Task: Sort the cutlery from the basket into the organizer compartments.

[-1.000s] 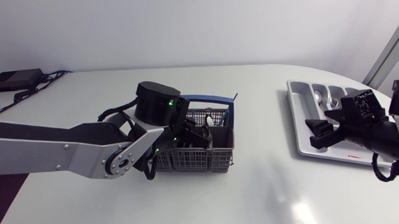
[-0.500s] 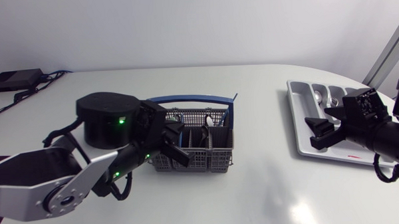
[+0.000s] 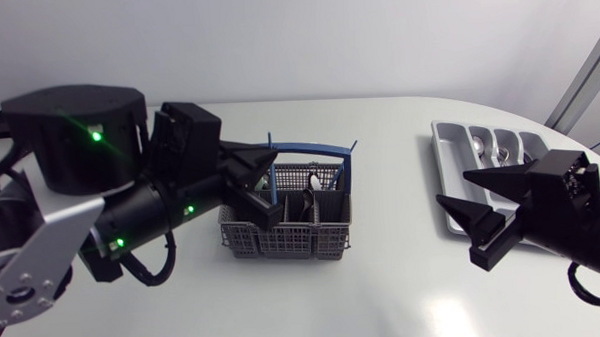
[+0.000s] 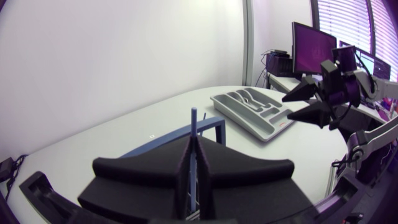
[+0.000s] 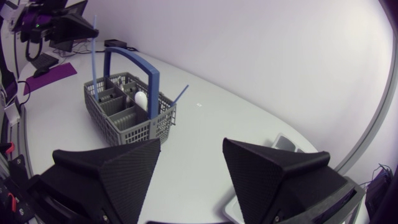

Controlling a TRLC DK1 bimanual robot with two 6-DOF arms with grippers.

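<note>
My left gripper (image 3: 263,182) hangs above the near left part of the grey basket (image 3: 328,243), shut on a thin blue-handled piece of cutlery (image 3: 277,192). The left wrist view has that blue piece (image 4: 193,124) sticking up from between the pressed fingers of the left gripper (image 4: 194,155). From the right wrist it hangs as a blue rod (image 5: 93,43) over the basket (image 5: 124,115). My right gripper (image 3: 454,187) stands open and empty beside the grey organizer (image 3: 449,143), its fingers (image 5: 106,168) spread wide toward the basket.
The basket has a blue arched handle (image 3: 314,146) and holds more cutlery, with a pale piece (image 3: 308,180) and a second blue handle (image 3: 351,147) poking out at its far corner. Spoons lie in the organizer's far compartments (image 3: 484,140). White tabletop separates basket and organizer.
My left arm has risen out of the basket, carrying the blue piece with it. My right gripper has moved up and toward the table's middle.
</note>
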